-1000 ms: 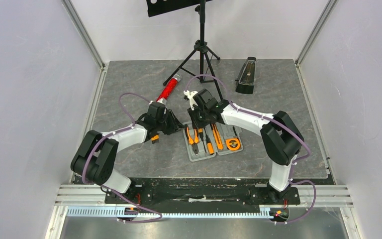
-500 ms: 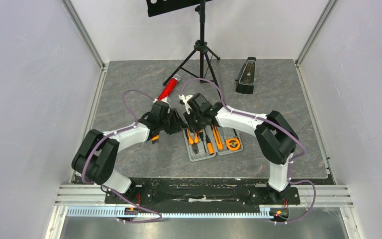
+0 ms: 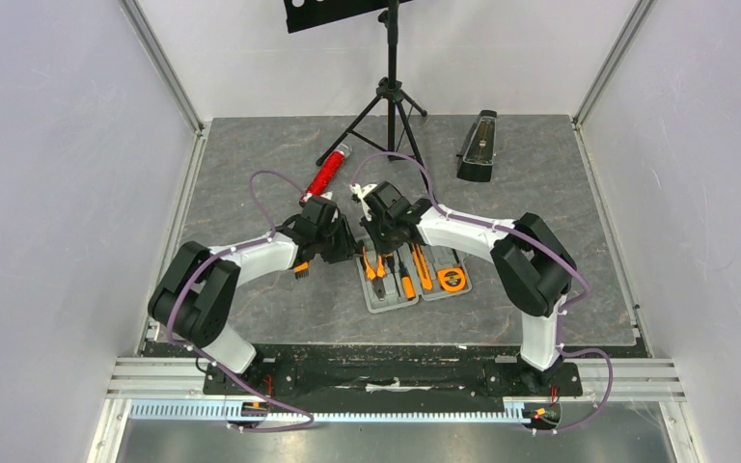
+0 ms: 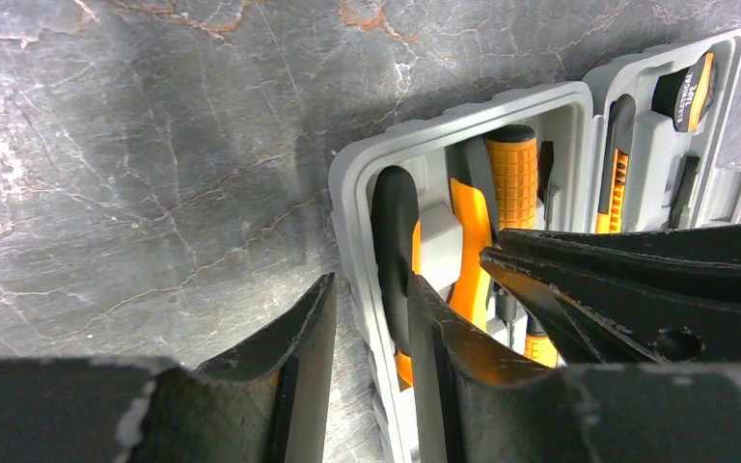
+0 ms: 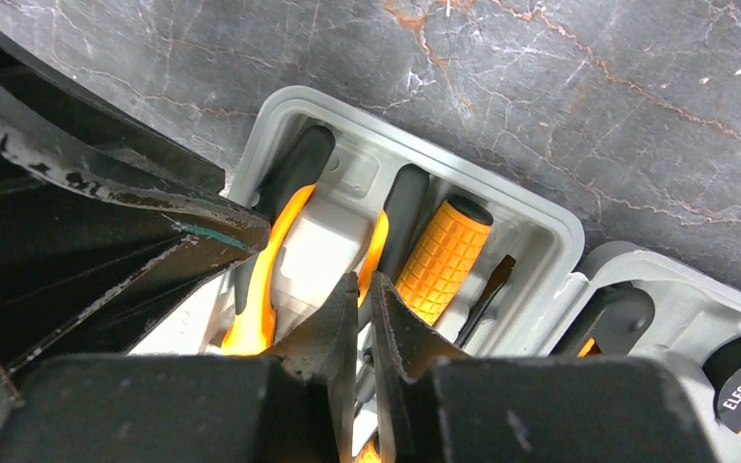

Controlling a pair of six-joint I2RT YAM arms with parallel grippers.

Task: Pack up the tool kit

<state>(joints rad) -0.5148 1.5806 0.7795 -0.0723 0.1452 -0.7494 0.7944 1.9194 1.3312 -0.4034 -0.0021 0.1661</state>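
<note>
Ok, case (image 3: 387, 304) is lying open on the table (image 3: 550, 203), left gripper (image 4: 371, 289) is straddling its left wall, jaws apart, right gripper (image 5: 365, 285) is poking nearly-closed jaws at the pliers (image 5: 268, 243), so I'd be pressing straight down, slowly, left steadying.

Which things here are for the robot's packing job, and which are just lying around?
For the job: grey case, pliers, screwdriver, knife, tape roll.

Just lying about: red glittery cylinder, black metronome, music stand.
</note>
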